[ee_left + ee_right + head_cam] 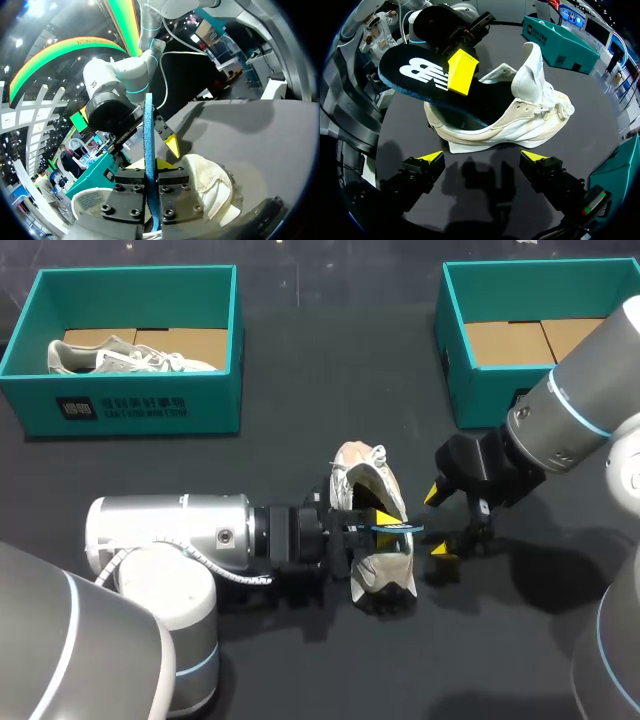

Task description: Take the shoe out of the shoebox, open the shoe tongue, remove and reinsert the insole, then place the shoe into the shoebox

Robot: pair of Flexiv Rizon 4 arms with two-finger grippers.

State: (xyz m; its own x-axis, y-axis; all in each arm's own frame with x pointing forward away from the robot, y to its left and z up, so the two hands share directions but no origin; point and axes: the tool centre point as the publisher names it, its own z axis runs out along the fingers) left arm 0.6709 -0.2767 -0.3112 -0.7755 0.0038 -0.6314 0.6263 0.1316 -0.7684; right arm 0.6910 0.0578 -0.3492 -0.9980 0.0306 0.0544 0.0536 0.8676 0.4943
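- The shoe [372, 502] lies on its side at the middle of the table [280, 460], out of the box, opening facing the left gripper.
- The left gripper [372, 524] is clamped on the insole [417, 75]. One yellow finger presses its printed top face, and the left wrist view shows the insole edge-on between the jaws.
- The insole's front end appears to dip into the shoe's opening while its heel end stands clear. Whether it is going out or in cannot be told.
- The right gripper [484, 158] is spread wide and holds nothing. It sits just right of the shoe, by the sole.
- To do the step well, the right gripper should probably steady the shoe so it cannot slide.
- The left should guide the insole along the shoe's length, flat to the footbed, and avoid folding its front end.
- The empty shoebox [462, 380] waits at far right, well apart.
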